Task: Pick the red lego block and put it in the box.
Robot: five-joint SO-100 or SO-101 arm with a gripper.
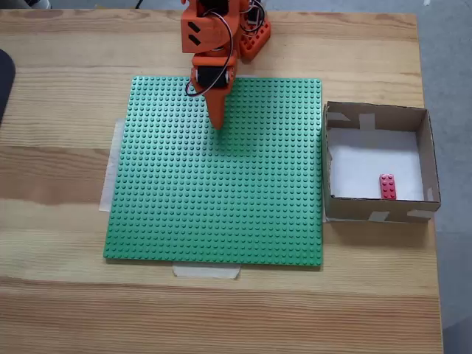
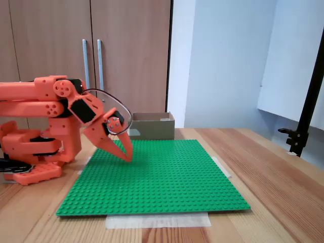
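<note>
My arm is folded low over its base, with my claw [image 1: 219,122] angled down at the green baseplate [image 1: 221,192] near its 12 o'clock edge, tips just above the studs in a fixed view [image 2: 127,156]. My claw is closed and empty. The red lego block [image 1: 387,186] lies flat inside the box [image 1: 426,155], toward its 5 o'clock corner, long axis running 12 to 6. The box sits on the bench [image 1: 66,295], just beside the baseplate at 3 o'clock.
</note>
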